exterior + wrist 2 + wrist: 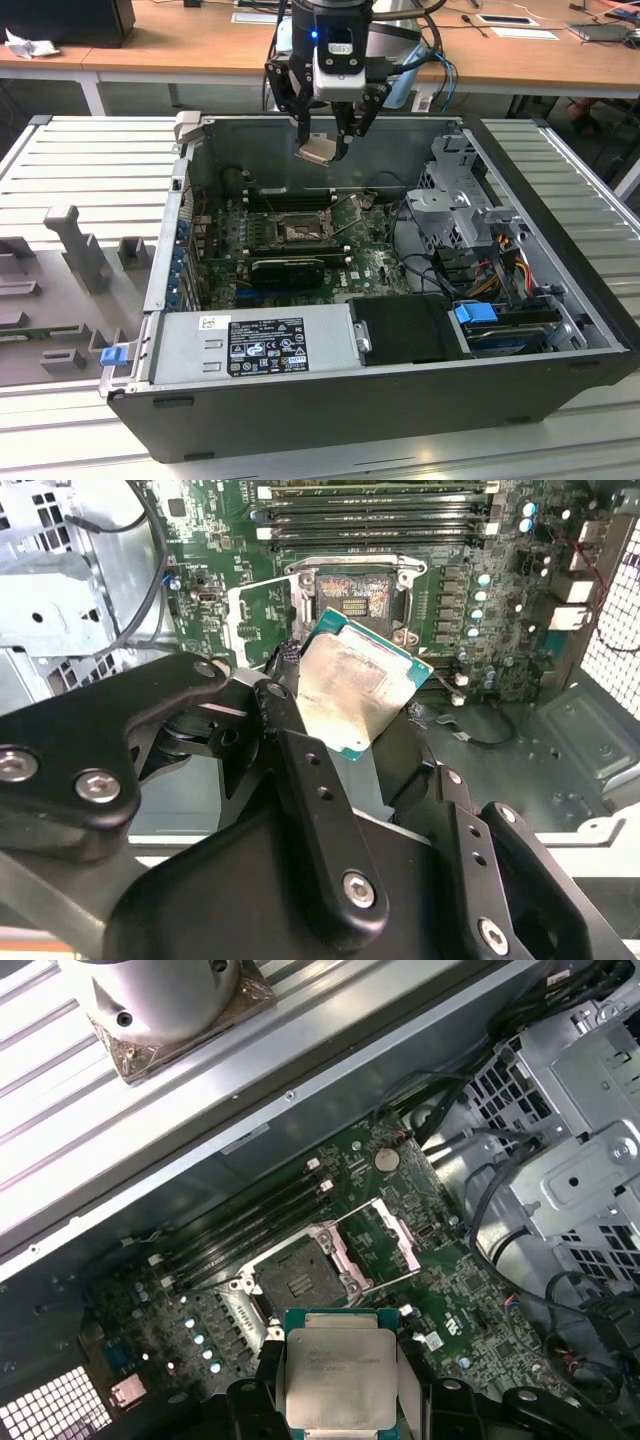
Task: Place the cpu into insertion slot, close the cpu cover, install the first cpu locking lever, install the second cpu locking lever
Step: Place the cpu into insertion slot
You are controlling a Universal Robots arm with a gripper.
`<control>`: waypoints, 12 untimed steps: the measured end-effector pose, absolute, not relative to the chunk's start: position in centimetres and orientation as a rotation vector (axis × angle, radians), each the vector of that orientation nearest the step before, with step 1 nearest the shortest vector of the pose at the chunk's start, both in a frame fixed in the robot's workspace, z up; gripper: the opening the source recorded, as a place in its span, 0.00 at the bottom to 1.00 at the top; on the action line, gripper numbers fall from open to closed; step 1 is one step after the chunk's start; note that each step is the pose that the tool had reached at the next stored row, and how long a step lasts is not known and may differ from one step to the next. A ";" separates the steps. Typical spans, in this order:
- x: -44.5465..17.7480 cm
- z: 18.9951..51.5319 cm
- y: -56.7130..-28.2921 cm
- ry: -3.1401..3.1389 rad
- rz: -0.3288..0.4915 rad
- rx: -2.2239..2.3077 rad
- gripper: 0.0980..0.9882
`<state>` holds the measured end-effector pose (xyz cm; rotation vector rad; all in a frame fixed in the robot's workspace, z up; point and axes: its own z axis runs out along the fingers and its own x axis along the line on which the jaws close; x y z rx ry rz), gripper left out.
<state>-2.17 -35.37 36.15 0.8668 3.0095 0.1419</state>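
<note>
The claw (pixel 324 145) pinches the cpu (pixel 317 152) by two opposite edges and holds it in the air above the open case (pixel 400 410). The chip hangs over the motherboard (pixel 375 265) near the case's far wall as the exterior view shows it, well apart from the slot (pixel 295 1282). The slot lies empty with its contact field bare and the cover (pixel 403 1235) stands swung up beside it, so no step appears complete: seating the cpu, closing the cover and setting both levers are all left to do.
</note>
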 end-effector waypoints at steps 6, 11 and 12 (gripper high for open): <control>-2.2 36.1 -35.4 2.999 0.142 0.898 0.49; -2.2 36.0 -35.4 2.994 0.142 0.914 0.49; -2.2 36.0 -35.4 2.993 0.142 0.916 0.49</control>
